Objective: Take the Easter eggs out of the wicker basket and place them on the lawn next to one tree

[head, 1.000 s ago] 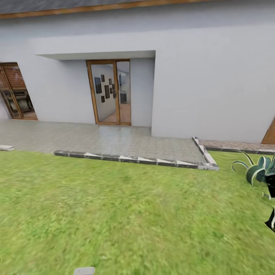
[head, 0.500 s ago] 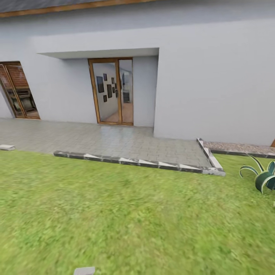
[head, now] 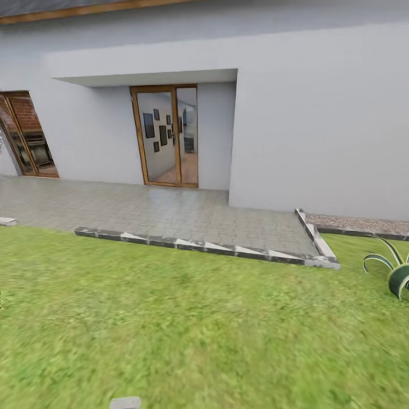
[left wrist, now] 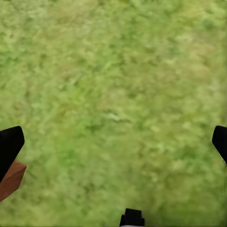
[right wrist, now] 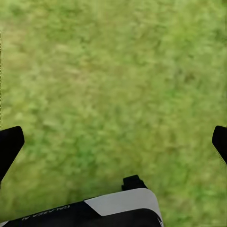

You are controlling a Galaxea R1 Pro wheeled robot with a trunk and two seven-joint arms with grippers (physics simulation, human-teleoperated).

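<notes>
Lawn (head: 187,324): bright mottled green, flat, wide open up to patio kerb (head: 199,245). Left gripper (left wrist: 113,146) and right gripper (right wrist: 113,142) both spread wide, nothing held.

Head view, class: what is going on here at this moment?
The robot stands on the lawn facing a white house with a glass door and a paved patio. A spiky striped plant grows at the right. Both wrist cameras look down at grass; the left gripper and right gripper are open and hold nothing.
</notes>
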